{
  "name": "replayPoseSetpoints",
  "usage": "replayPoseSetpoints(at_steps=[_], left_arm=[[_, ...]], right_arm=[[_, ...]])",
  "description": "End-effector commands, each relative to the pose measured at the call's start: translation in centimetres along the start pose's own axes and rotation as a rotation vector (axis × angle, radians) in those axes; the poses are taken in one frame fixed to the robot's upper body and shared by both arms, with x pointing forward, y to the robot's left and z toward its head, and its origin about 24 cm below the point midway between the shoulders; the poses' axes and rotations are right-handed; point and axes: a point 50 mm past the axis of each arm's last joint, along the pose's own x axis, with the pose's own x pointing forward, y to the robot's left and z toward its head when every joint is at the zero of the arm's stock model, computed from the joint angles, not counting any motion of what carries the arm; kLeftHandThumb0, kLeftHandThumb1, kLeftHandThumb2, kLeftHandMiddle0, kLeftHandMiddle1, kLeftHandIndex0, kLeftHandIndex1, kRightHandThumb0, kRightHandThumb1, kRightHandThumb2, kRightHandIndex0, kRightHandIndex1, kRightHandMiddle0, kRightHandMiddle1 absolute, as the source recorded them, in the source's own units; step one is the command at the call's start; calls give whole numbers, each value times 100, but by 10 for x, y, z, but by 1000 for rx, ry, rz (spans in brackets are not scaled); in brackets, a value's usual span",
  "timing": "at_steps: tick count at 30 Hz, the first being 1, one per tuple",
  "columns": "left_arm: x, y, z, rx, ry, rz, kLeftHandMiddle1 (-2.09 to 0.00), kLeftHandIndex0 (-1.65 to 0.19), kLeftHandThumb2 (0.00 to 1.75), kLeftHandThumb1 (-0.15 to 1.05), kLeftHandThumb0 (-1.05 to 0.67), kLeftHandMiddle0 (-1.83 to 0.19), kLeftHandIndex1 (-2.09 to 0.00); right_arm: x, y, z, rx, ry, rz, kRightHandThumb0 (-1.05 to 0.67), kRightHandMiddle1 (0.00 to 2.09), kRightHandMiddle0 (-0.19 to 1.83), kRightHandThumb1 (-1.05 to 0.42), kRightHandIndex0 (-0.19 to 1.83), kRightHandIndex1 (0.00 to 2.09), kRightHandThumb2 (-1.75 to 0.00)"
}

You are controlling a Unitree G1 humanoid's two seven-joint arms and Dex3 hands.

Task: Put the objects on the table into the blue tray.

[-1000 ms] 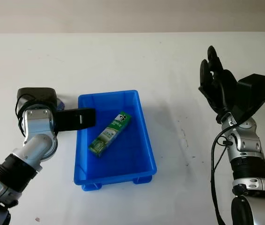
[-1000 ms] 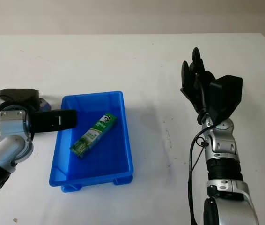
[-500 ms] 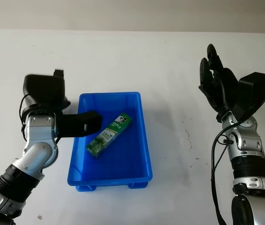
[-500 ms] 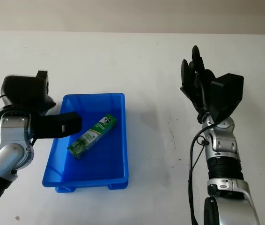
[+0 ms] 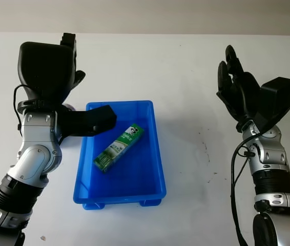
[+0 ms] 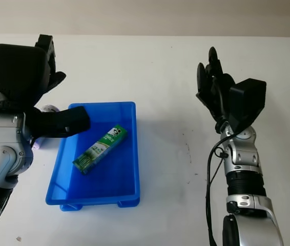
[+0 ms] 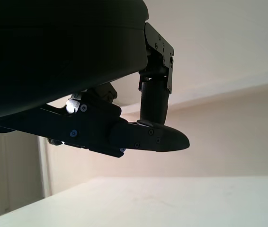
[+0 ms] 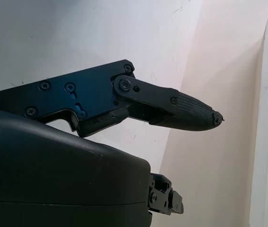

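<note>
Toothpaste box (image 5: 119,147) inside blue tray (image 5: 158,148), just beside raised, mostly closed left hand (image 5: 58,82).

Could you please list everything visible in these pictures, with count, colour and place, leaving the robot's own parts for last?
Table: one, white, spanning the scene.
Blue tray: one, blue, on the table's left-centre.
Green box: one, green with white print, lying diagonally inside the tray.
Small pale object: one, whitish-lilac, on the table left of the tray, mostly hidden behind the left arm; what it is cannot be told.
Left hand: one, black, mostly closed, raised above the table left of the tray.
Right hand: one, black, open, raised over the table's right side.
</note>
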Motion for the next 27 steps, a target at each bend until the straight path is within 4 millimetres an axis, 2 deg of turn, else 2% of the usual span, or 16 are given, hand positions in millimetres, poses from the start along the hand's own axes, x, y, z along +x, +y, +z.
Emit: replayPoseSetpoints(at_steps=[1, 4, 6, 7, 10, 11, 12, 14, 16, 17, 22, 24, 27], left_arm=[[0, 15, 2, -68, -23, 68, -209, -51, 30, 105, -46, -105, -209], [-1, 26, 2, -205, -83, 102, -209, -51, 30, 105, -44, -106, -209], [2, 32, -6, -339, -123, 83, -209, -47, 31, 105, -42, -98, -209], [3, 34, -9, -378, -139, 78, -209, -34, 28, 105, -42, -81, -199], [12, 40, -31, -471, -165, -8, -206, -25, 19, 105, -45, -50, -175], [18, 44, -44, -515, -161, -76, -165, -18, 12, 104, -49, -37, -151], [23, 48, -55, -548, -163, -132, -118, -15, 9, 102, -52, -37, -124], [30, 53, -74, -582, -168, -207, -36, -18, 6, 98, -53, -41, -65], [32, 54, -88, -595, -167, -243, -13, -23, 6, 96, -54, -38, -37], [32, 54, -91, -600, -167, -254, -8, -25, 5, 95, -53, -37, -28], [29, 50, -105, -601, -121, -357, -4, -27, 4, 90, -43, -30, -15], [27, 46, -113, -544, -120, -395, -4, -27, 4, 87, -36, -29, -13], [22, 40, -124, -420, -143, -433, -4, -25, 4, 86, -34, -28, -9]], right_arm=[[0, -1, 5, 2, -17, 4, -71, 0, -19, -105, -19, 0, -70], [0, -1, 5, 1, -15, 6, -68, 0, -19, -105, -19, 0, -71], [-1, -2, 5, 0, -17, 7, -68, 0, -19, -105, -19, 0, -72], [-1, -2, 5, -1, -17, 7, -68, 0, -19, -105, -19, 0, -72], [-2, -3, 5, -20, -18, 6, -69, 0, -19, -105, -19, 0, -71], [-2, -4, 5, -25, -21, 9, -69, 0, -19, -105, -19, 0, -71], [-3, -4, 5, -27, -24, 10, -70, 0, -19, -105, -19, 0, -71], [-3, -4, 4, -13, -29, 13, -69, 0, -19, -105, -19, 0, -71], [-3, -3, 3, 6, -30, 18, -69, 0, -19, -105, -19, 0, -71], [-3, -3, 3, 10, -30, 21, -68, 0, -19, -105, -19, 0, -71], [-3, -1, 2, 2, -26, 27, -67, 0, -19, -105, -19, 0, -73], [-3, -2, 2, -7, -29, 29, -66, 0, -19, -105, -19, 0, -73], [-4, -3, 2, -17, -25, 34, -66, 0, -19, -105, -19, 0, -73]])
